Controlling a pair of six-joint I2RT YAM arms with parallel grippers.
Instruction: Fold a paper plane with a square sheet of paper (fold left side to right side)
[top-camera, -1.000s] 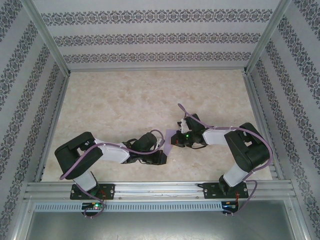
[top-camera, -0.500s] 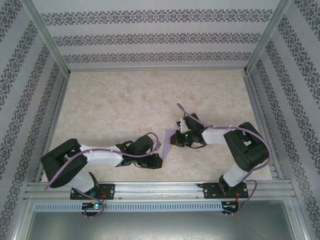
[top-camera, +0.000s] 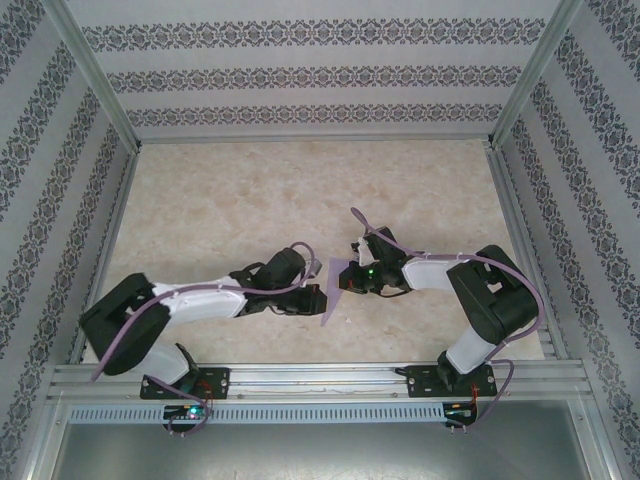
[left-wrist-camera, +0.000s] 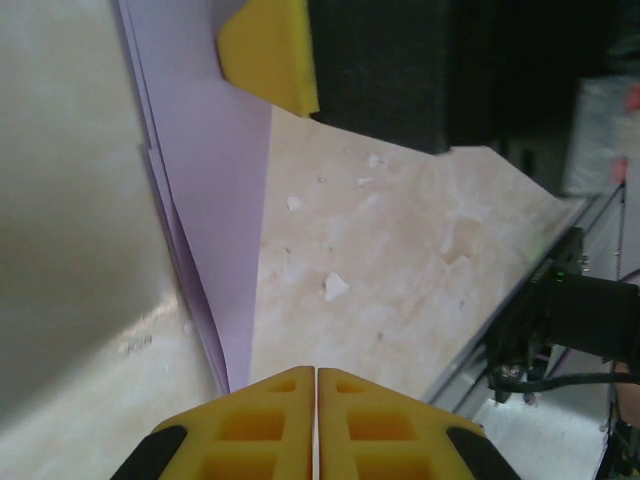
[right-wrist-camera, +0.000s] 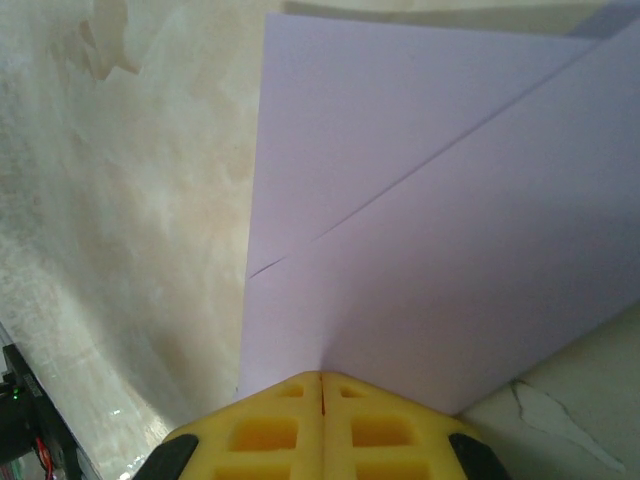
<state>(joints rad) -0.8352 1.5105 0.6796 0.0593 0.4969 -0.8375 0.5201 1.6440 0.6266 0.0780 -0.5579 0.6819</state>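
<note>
- Desk: one, pale marbled surface, enclosed by patterned walls.
- Arms: two. The left arm is stretched in low from the left of the sheet of paper; the right arm is bent in from the right of it.
- Sheet of paper: one, lavender, partly folded, seen from above as a narrow pointed strip between the two grippers. In the left wrist view the sheet of paper shows several stacked edges. In the right wrist view the sheet of paper shows one diagonal crease.
- Grippers: two, each with two yellow fingers.
  - Left gripper: fingers pressed together at the paper's near tip. A pinch on the paper cannot be told.
  - Right gripper: fingers together, tips against the paper's edge. Paper between them cannot be told.
</note>
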